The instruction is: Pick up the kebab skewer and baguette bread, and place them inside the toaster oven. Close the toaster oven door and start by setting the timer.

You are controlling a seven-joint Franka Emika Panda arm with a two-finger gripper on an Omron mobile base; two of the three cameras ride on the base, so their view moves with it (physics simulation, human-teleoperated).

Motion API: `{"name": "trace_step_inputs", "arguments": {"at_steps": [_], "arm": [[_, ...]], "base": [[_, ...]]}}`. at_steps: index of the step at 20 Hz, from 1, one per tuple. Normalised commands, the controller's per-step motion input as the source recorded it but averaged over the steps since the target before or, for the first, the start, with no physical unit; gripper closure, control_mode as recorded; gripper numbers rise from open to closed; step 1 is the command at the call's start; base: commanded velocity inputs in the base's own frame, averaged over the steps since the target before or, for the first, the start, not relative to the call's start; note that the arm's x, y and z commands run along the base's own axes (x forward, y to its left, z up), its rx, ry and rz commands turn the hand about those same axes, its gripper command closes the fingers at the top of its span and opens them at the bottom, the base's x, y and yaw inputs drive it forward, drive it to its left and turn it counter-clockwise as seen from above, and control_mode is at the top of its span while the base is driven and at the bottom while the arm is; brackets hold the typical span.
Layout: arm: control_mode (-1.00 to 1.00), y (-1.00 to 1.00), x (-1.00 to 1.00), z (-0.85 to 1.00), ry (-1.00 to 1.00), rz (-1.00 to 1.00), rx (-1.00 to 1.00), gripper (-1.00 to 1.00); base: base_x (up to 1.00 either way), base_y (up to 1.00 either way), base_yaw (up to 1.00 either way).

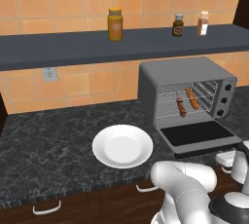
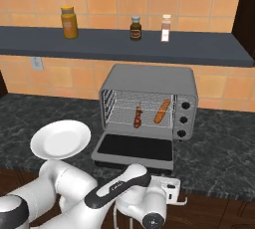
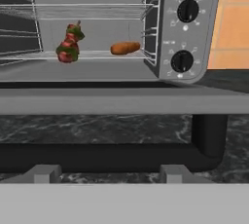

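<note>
The toaster oven (image 1: 170, 79) (image 2: 149, 81) stands on the counter with its door (image 1: 197, 133) (image 2: 134, 147) (image 3: 121, 102) folded down flat. On its wire rack lie the kebab skewer (image 1: 181, 106) (image 2: 137, 116) (image 3: 69, 43) and, to its right, the baguette bread (image 1: 192, 98) (image 2: 162, 111) (image 3: 125, 48). My gripper (image 1: 227, 158) (image 2: 167, 191) (image 3: 109, 173) is open, low in front of the door's outer edge. In the hand view the dark bar handle (image 3: 97, 157) runs just above my fingertips (image 3: 44, 173), which hold nothing. Three dials (image 3: 187, 10) sit on the right control strip.
A white plate (image 1: 122, 145) (image 2: 61, 139) rests on the dark counter left of the oven. Above, a shelf (image 1: 73, 47) carries an orange jar (image 1: 115, 24), a dark bottle (image 1: 178, 25) and a shaker (image 1: 203, 23). Cabinet drawers run below the counter edge.
</note>
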Motion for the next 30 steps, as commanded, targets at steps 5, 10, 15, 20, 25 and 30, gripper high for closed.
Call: {"name": "trace_step_inputs", "arguments": {"at_steps": [5, 10, 15, 20, 25, 30], "arm": [[-1.00, 0.26, 0.56, 0.41, -0.04, 0.00, 0.00, -1.00], [-1.00, 0.30, 0.60, 0.54, -0.07, 0.00, 0.00, -1.00], [-1.00, 0.30, 0.58, 0.48, -0.05, 0.00, 0.00, -1.00], [-1.00, 0.36, 0.65, 0.36, -0.05, 0.00, 0.00, -1.00], [-1.00, 0.38, 0.69, 0.30, -0.04, 0.00, 0.00, -1.00], [-1.00, 0.38, 0.70, 0.03, 0.00, 0.00, 0.00, -1.00]], "base": [[0.00, 0.00, 0.00], [0.00, 0.00, 0.00], [0.00, 0.00, 0.00], [0.00, 0.00, 0.00], [0.00, 0.00, 0.00], [0.00, 0.00, 0.00]]}}
